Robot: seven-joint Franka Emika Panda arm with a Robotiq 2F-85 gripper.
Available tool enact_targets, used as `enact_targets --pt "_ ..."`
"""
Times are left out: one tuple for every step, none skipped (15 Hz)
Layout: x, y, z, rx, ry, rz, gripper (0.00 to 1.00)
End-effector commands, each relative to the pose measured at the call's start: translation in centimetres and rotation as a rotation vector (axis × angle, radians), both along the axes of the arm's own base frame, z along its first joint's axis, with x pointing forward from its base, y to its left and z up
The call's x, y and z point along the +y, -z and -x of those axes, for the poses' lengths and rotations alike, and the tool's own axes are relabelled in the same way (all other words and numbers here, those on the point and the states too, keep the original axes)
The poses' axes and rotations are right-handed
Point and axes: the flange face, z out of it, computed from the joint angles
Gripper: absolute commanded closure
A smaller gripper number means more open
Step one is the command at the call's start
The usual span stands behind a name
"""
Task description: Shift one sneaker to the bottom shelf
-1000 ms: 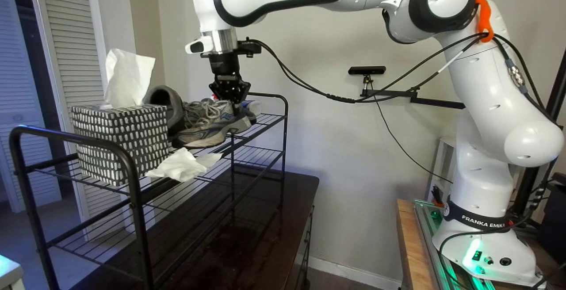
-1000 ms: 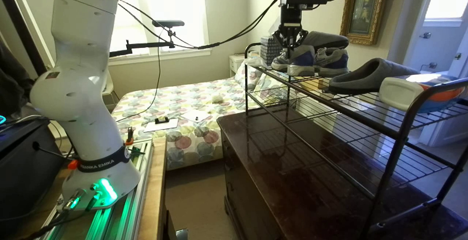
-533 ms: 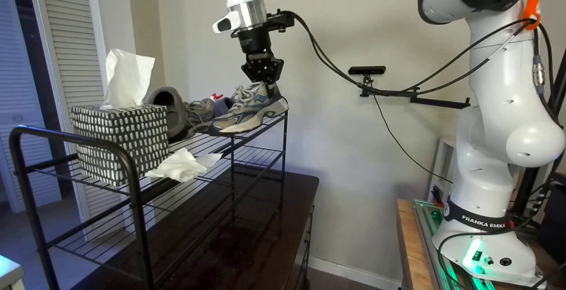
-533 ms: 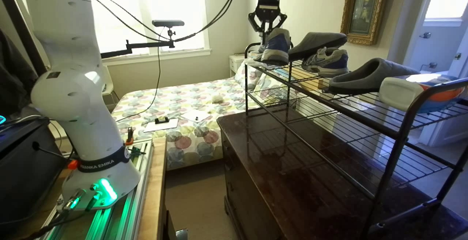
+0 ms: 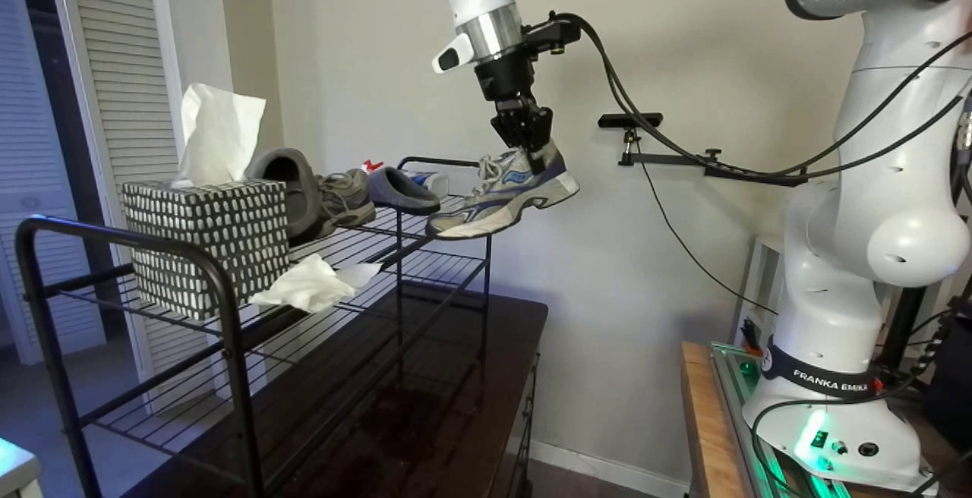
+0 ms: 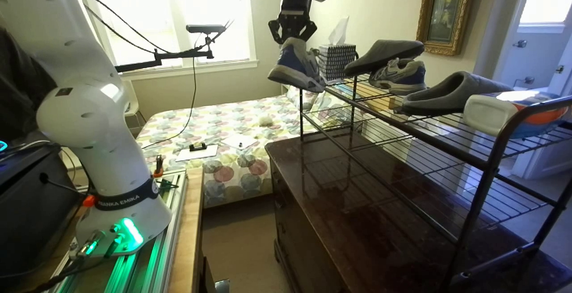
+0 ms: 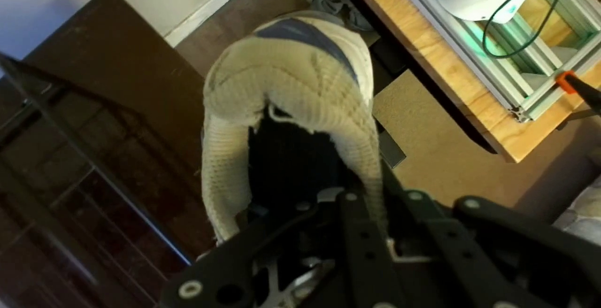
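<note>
My gripper (image 5: 538, 162) is shut on the collar of a grey, white and blue sneaker (image 5: 505, 198); one finger goes inside the shoe opening. The sneaker hangs tilted, toe down and heel up, at about top-shelf height beside the rack's front edge. It also shows in an exterior view (image 6: 292, 67) under the gripper (image 6: 291, 39) and in the wrist view (image 7: 291, 78), where it hides the fingertips. A matching sneaker (image 5: 348, 198) stands on the top shelf (image 6: 440, 134) of the black wire rack. The bottom shelf (image 6: 404, 170) is the wire level below.
Grey slippers (image 5: 404, 190) (image 6: 456, 94), a patterned tissue box (image 5: 209, 247), crumpled tissue (image 5: 311, 283) and a white-blue pack (image 6: 496, 112) are on the top shelf. The rack stands on a dark dresser (image 6: 308, 186). A camera on a bracket (image 5: 630, 120) is near the arm's cable.
My gripper has lifted the sneaker off the top shelf and carried it out past the rack's front edge, toward the robot base. The sneaker has tilted toe down; a slipper behind is uncovered.
</note>
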Motion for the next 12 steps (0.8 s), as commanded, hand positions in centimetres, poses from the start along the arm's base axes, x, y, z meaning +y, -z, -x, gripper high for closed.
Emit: enact_targets --pt "-2.4 1.9 3.7 -0.012 0.201 -0.012 0.97" --pt "-3.3 2.8 4.2 -0.003 0.254 -0.014 0.97" --pt "-4.2 3.5 4.7 0.002 0.306 -0.018 0.97" --pt "-5.2 4.3 5.0 0.005 0.357 -0.024 0.97" --pt "-6.2 5.0 5.3 0.006 0.406 -0.031 0.97" --pt "-7.3 5.8 5.5 0.004 0.455 -0.036 0.97" --pt "-8.4 6.5 5.7 0.0 0.503 -0.04 0.97" --pt "-9.4 7.3 5.8 -0.004 0.552 -0.045 0.97" --pt "-10.5 8.0 5.7 -0.014 0.601 -0.047 0.97" --pt "-11.4 8.5 5.7 -0.026 0.647 -0.051 0.97" --pt "-12.3 9.0 5.5 -0.042 0.693 -0.052 0.97" --pt "-13.0 9.4 5.3 -0.062 0.737 -0.052 0.97"
